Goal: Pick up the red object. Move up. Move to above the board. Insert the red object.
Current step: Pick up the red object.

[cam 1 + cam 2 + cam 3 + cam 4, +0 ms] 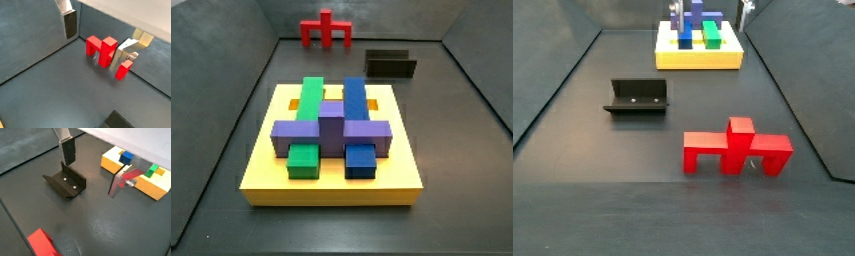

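The red object (100, 49) stands upright on the dark floor, a bar with legs and a central post; it also shows in both side views (326, 30) (736, 148) and in a wrist view (41, 242). The board (331, 178) is a yellow slab bearing green, blue and purple blocks, also seen in a side view (700, 55) and a wrist view (150, 185). My gripper (92, 52) (91, 178) is open and empty, held well above the floor and touching nothing. One finger (69, 25) shows its dark pad, the other finger (124, 56) its silver plate.
The fixture (67, 182) stands on the floor between the red object and the board, also in both side views (637, 96) (390, 64). Dark walls enclose the floor on all sides (231, 60).
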